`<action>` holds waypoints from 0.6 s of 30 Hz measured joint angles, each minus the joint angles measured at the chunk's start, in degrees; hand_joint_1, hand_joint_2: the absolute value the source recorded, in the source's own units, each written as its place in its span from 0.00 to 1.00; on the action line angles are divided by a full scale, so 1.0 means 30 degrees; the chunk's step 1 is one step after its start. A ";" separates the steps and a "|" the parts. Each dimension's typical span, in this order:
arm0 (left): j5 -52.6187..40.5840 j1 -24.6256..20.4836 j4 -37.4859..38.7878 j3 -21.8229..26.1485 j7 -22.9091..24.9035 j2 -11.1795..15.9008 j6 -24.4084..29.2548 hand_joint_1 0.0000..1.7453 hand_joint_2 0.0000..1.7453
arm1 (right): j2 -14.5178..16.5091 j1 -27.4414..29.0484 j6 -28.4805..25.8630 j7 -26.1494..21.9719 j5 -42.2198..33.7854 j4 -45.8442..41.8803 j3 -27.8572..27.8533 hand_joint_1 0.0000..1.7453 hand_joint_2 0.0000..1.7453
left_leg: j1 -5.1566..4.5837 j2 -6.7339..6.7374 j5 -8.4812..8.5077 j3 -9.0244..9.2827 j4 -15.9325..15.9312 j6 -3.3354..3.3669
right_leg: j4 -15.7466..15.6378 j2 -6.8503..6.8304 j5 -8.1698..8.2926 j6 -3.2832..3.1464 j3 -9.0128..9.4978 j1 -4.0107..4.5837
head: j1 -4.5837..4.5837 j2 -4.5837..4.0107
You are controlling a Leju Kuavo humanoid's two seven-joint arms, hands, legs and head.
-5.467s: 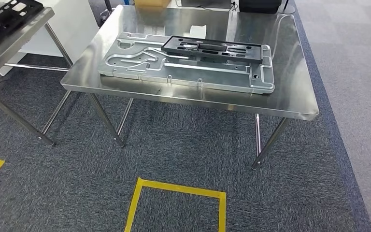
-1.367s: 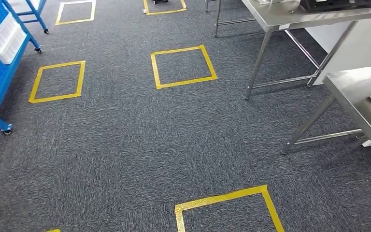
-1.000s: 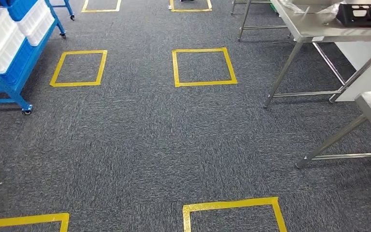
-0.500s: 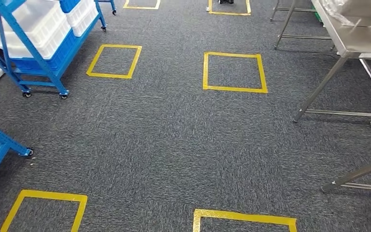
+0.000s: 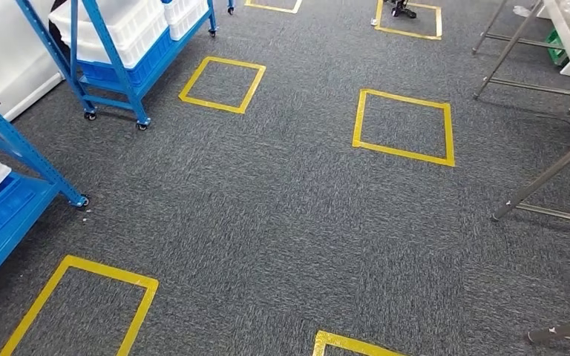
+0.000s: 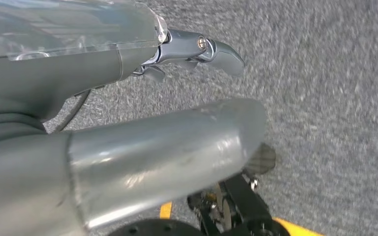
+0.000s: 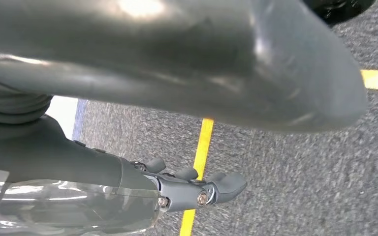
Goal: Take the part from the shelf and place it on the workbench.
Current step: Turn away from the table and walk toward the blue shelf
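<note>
The part is not yet picked, so the left hand (image 6: 197, 54) and right hand (image 7: 197, 189) hang empty, fingers apart, above the carpet (image 5: 282, 222), the blue shelf (image 5: 111, 67) well ahead.

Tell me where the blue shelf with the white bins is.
In the head view the blue shelf stands at the upper left, white bins on it, just left of a yellow floor square.
</note>
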 joint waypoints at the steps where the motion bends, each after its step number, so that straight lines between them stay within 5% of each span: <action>1: 0.0000 -0.0016 0.0000 0.0000 0.0004 0.0002 -0.0004 0.00 0.00 | -0.0002 0.0018 0.0002 0.0000 0.0024 0.0017 -0.0022 0.00 0.00 | -0.0051 -0.0160 0.0019 -0.0034 -0.0007 0.0076 | 0.1272 0.0469 -0.0658 -0.0044 -0.0650 0.0001 | 0.0018 0.0000; 3: -0.0005 -0.0035 0.0000 0.0000 0.0009 0.0004 -0.0013 0.00 0.00 | -0.0002 0.0050 0.0006 0.0000 0.0088 0.0075 -0.0078 0.00 0.00 | -0.0187 -0.0568 0.0049 -0.0107 -0.0007 0.0189 | 0.3730 0.0890 -0.1524 -0.0209 -0.2047 0.0091 | 0.0022 0.0002; 5: -0.0022 -0.0024 0.0002 0.0000 0.0013 0.0000 -0.0033 0.00 0.00 | -0.0005 0.0074 0.0006 0.0000 0.0188 0.0128 -0.0122 0.00 0.00 | -0.0309 -0.1075 0.0067 -0.0099 -0.0005 0.0242 | 0.3945 0.1059 -0.0917 -0.0516 -0.2430 0.0277 | 0.0015 0.0002; 7: -0.0035 -0.0025 0.0013 0.0000 0.0013 -0.0035 -0.0062 0.00 0.00 | -0.0035 0.0095 -0.0005 -0.0007 0.0292 0.0151 -0.0144 0.00 0.00 | -0.0332 -0.1603 0.0077 -0.0033 -0.0014 0.0253 | 0.1581 0.1705 0.0753 -0.0958 -0.1563 0.0602 | 0.0018 0.0000; 9: -0.0036 -0.0067 0.0047 0.0000 0.0009 -0.0111 -0.0082 0.00 0.00 | -0.0137 0.0111 -0.0029 -0.0022 0.0344 0.0161 -0.0177 0.00 0.00 | -0.0316 -0.2041 0.0107 -0.0037 -0.0024 0.0208 | -0.0607 0.2612 0.1756 -0.1324 -0.0685 0.0808 | 0.0031 0.0000; 10: -0.0036 -0.0072 0.0064 0.0000 0.0009 -0.0144 -0.0086 0.00 0.00 | -0.0179 0.0101 -0.0040 -0.0027 0.0352 0.0166 -0.0197 0.00 0.00 | -0.0277 -0.2253 0.0145 -0.0078 -0.0053 0.0145 | -0.1034 0.2843 0.1841 -0.1421 -0.0520 0.0853 | 0.0047 0.0000; 12: -0.0038 -0.0035 0.0073 0.0000 0.0013 -0.0149 -0.0089 0.00 0.00 | -0.0206 0.0039 -0.0053 -0.0029 0.0374 0.0191 -0.0222 0.00 0.00 | -0.0258 -0.2701 0.0259 -0.0131 -0.0150 -0.0059 | -0.1352 0.2490 0.1920 -0.1472 -0.0380 0.0802 | 0.0095 0.0002; 13: -0.0038 0.0000 0.0073 0.0000 0.0015 -0.0137 -0.0091 0.00 0.00 | -0.0199 0.0014 -0.0053 -0.0029 0.0386 0.0215 -0.0228 0.00 0.00 | -0.0308 -0.2591 0.0221 -0.0175 -0.0081 -0.0127 | -0.1596 0.2219 0.2019 -0.1471 -0.0249 0.0739 | 0.0091 0.0002; 15: -0.0040 0.0003 0.0078 0.0000 0.0026 -0.0118 -0.0098 0.00 0.00 | -0.0186 0.0039 -0.0036 -0.0033 0.0417 0.0259 -0.0250 0.00 0.00 | -0.0437 -0.1650 -0.0428 -0.0611 0.0908 -0.0235 | -0.2103 0.1630 0.2235 -0.1486 0.0020 0.0599 | 0.0025 0.0000; 18: -0.0040 -0.0071 0.0087 0.0000 0.0036 -0.0106 -0.0102 0.00 0.00 | -0.0184 0.0152 0.0015 -0.0036 0.0454 0.0319 -0.0332 0.00 0.00 | -0.0330 -0.0309 -0.2147 -0.2100 0.4205 -0.0463 | -0.2160 0.0712 0.2192 -0.1462 0.0089 0.0618 | -0.0049 0.0000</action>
